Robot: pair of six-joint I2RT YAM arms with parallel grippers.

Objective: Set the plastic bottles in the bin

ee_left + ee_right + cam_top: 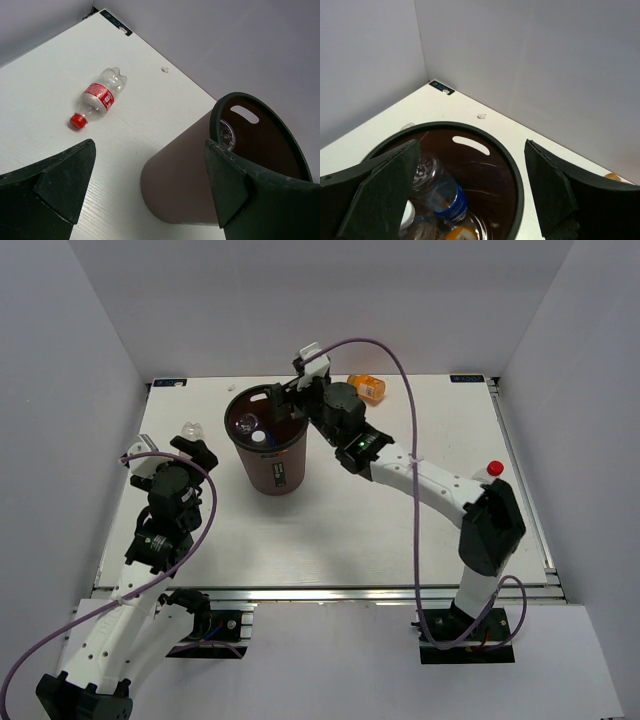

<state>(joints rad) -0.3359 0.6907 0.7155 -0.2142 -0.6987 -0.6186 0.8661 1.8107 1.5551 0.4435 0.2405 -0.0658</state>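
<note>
The dark maroon bin (272, 468) stands upright at the table's back centre. My right gripper (290, 400) hovers open over its rim (516, 176), with nothing between the fingers. Inside lie a clear blue-labelled bottle (442, 192) and an orange one (460, 234). A clear red-labelled, red-capped bottle (100, 95) lies on its side left of the bin (180, 170), beyond my left gripper (150, 145), which is open and empty. From above, that bottle (190, 427) sits just past the left gripper (192, 450). An orange bottle (367, 387) lies at the back. A red-capped bottle (492, 470) peeks out behind the right arm.
White walls close in the table at the back and both sides. A small white scrap (164, 69) lies near the back wall, and a black marker strip (116, 22) sits in the back left corner. The right arm's elbow (490, 525) stands over the table's right side.
</note>
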